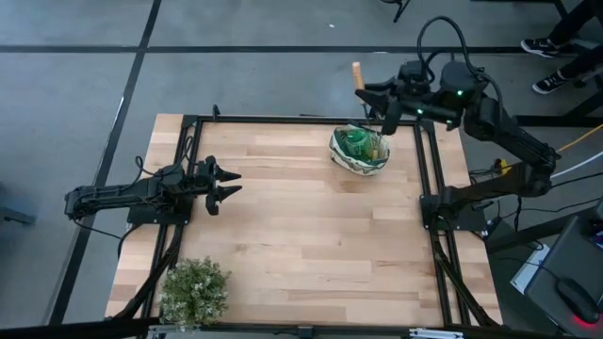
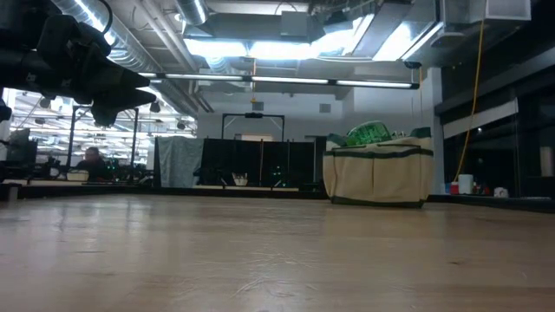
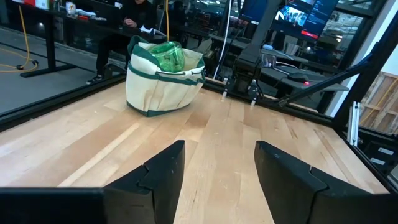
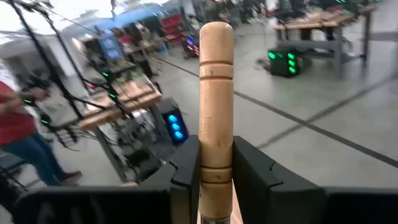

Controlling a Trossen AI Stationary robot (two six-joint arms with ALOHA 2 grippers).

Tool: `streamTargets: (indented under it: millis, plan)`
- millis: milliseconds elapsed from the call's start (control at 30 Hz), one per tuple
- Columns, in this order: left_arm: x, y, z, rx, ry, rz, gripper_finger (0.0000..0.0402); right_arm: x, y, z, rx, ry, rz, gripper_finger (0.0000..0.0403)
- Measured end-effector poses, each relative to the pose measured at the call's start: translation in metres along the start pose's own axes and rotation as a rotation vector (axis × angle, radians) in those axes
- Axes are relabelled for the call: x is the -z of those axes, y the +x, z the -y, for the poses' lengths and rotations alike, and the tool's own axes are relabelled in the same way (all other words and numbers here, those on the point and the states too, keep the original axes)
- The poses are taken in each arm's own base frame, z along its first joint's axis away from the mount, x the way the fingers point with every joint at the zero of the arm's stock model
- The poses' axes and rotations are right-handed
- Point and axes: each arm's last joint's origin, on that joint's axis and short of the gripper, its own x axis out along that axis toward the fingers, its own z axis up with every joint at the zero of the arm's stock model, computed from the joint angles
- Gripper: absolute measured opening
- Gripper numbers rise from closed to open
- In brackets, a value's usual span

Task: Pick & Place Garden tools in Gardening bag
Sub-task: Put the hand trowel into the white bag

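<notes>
The gardening bag, cream with dark green trim, stands on its base at the table's far right; it also shows in the low view and the left wrist view. Something green fills its round mouth. My right gripper hangs high just beyond the table's far edge, behind the bag, shut on a wooden-handled garden tool. The tool's thin metal end shows below the fingers. My left gripper waits open at the table's left side, pointing level toward the right. My right gripper pinches the tool's round wooden handle between its two fingers, one on each side. The handle's rounded free end reaches well past the fingers. The tool is lifted clear of the table and the bag; below the fingers the handle's lower end and the thin metal part show.
A bushy green plant sits at the near left corner. A black frame runs along the table's edges. The wooden top between the bag and my left gripper is bare. A person's feet show on the floor beyond the far right.
</notes>
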Motion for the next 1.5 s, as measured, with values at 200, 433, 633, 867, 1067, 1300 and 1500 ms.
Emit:
streamTargets:
  millis: [200,433,633,867,1067,1300,1500]
  plan:
    - [0.000,0.000,0.000,0.000,0.000,0.000,0.0190,0.012,-0.014,0.003,0.121,-0.108,-0.125,0.0071]
    - [0.000,0.000,0.000,0.000,0.000,0.000,0.0191,0.030,-0.019,0.011,0.223,-0.164,-0.299,0.0071]
    - [0.000,0.000,0.000,0.000,0.000,0.000,0.0190,0.064,-0.013,0.021,0.257,-0.159,-0.398,0.0071]
    - [0.000,0.000,0.000,0.000,0.000,0.000,0.0189,0.109,-0.006,0.037,0.320,-0.093,-0.392,0.0071]
    - [0.000,0.000,0.000,0.000,0.000,0.000,0.0191,0.141,0.000,0.049,0.429,-0.079,-0.429,0.0071]
    - [0.000,0.000,0.000,0.000,0.000,0.000,0.0190,0.169,0.003,0.063,0.596,-0.096,-0.431,0.0071]
    - [0.000,0.000,0.000,0.000,0.000,0.000,0.0190,0.198,0.008,0.084,0.775,-0.068,-0.316,0.0071]
